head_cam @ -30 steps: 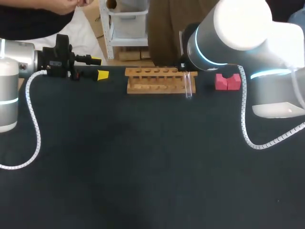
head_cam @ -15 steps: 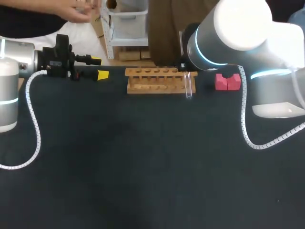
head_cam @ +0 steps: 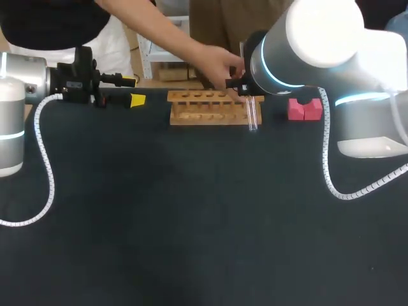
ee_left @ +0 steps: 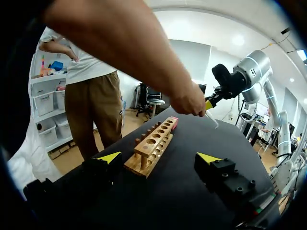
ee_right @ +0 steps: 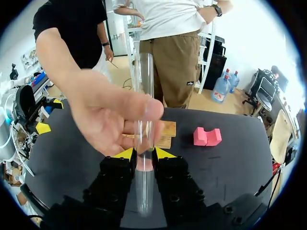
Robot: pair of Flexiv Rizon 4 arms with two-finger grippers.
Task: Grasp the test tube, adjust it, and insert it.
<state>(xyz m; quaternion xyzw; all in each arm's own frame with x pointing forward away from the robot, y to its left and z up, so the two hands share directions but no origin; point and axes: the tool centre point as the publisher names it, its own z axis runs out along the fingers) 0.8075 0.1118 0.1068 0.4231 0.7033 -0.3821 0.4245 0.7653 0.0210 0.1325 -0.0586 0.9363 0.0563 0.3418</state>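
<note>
A clear test tube (ee_right: 144, 96) stands upright between my right gripper's (ee_right: 144, 153) yellow tips, which are shut on it. A person's hand (ee_right: 108, 120) wraps its fingers round the tube just above the tips. From above, the tube (head_cam: 253, 116) hangs at the right end of the wooden rack (head_cam: 209, 107), with the hand (head_cam: 220, 64) at the gripper. My left gripper (head_cam: 132, 90) lies open at the table's back left, apart from the rack. Ahead of the left gripper (ee_left: 158, 158) are the rack (ee_left: 152, 146) and the tube (ee_left: 211, 120) beyond it.
A red notched block (head_cam: 304, 109) sits right of the rack, also seen as the pink block (ee_right: 207, 136) beyond my right gripper. The person's forearm (head_cam: 159, 32) crosses the table's back edge. White cables (head_cam: 44, 166) trail from both arms.
A person's hand has come in from the back left and taken hold of the tube at my right gripper. Neither arm nor the rack has moved.
</note>
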